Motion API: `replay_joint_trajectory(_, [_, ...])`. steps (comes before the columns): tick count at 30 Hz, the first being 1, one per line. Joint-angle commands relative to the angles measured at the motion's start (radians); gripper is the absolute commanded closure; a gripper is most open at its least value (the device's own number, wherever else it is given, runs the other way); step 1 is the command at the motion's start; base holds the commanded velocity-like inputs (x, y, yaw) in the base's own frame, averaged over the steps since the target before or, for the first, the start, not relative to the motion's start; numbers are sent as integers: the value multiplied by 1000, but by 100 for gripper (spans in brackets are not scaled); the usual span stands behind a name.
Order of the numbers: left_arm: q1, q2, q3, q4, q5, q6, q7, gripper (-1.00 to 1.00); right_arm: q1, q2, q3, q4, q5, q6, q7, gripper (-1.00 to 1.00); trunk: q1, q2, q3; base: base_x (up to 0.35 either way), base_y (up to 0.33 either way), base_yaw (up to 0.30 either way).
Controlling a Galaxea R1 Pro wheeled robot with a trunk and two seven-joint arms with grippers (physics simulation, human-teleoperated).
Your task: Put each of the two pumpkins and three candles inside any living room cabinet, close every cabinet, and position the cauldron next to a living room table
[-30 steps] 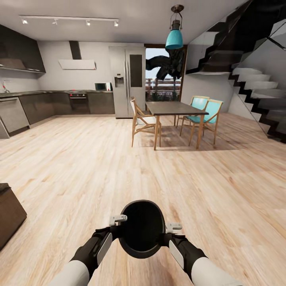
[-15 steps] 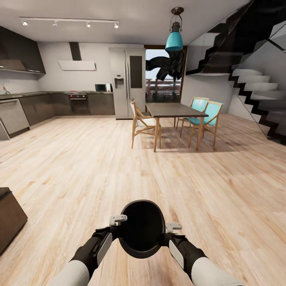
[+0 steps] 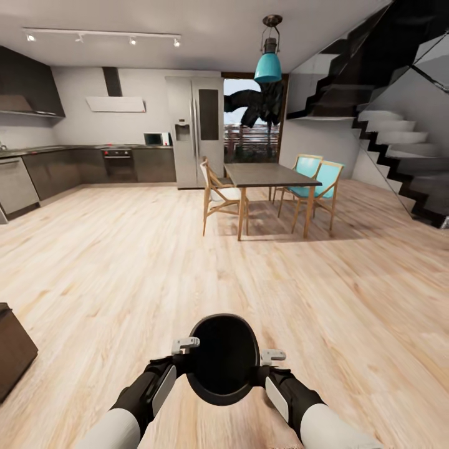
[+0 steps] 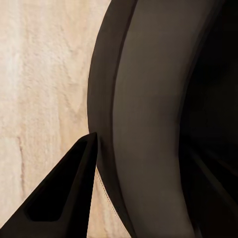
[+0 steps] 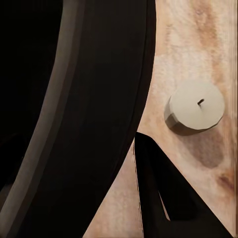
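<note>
Both arms carry the black cauldron (image 3: pixel 223 358) low in front of the trunk, above the wooden floor (image 3: pixel 125 262): the left gripper (image 3: pixel 181 354) is clamped on its left rim and the right gripper (image 3: pixel 267 365) on its right rim, and each wrist view shows a dark finger (image 4: pixel 64 198) lying just outside the cauldron's wall with the other finger inside, so both grippers are closed on the rim. The step in hand looks like bringing the cauldron to a table. A dark-topped dining table (image 3: pixel 269 176) with wooden and turquoise chairs (image 3: pixel 315 181) stands far ahead, slightly right, though whether it counts as a living-room table cannot be told from here. A pale candle (image 5: pixel 194 106) sits on the floor beneath the right side of the cauldron, so a candle may remain to be stowed. The next move calls for choosing the table, driving up to it and lowering the cauldron level beside it. A dark-brown unit's corner (image 3: pixel 15 349) shows at the near left.
</note>
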Motion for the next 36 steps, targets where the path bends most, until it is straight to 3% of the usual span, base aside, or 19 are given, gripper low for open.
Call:
replay_joint_trajectory(1, [0, 1, -6, -1, 25, 5, 4, 100, -1, 0, 22, -6, -28, -36, 0, 100, 0, -1, 0, 0, 0, -224])
replay_joint_trajectory(36, [0, 1, -6, -7, 25, 5, 1, 100, -1, 0, 22, -6, -28, -36, 0, 100, 0, -1, 19, 0, 12, -258])
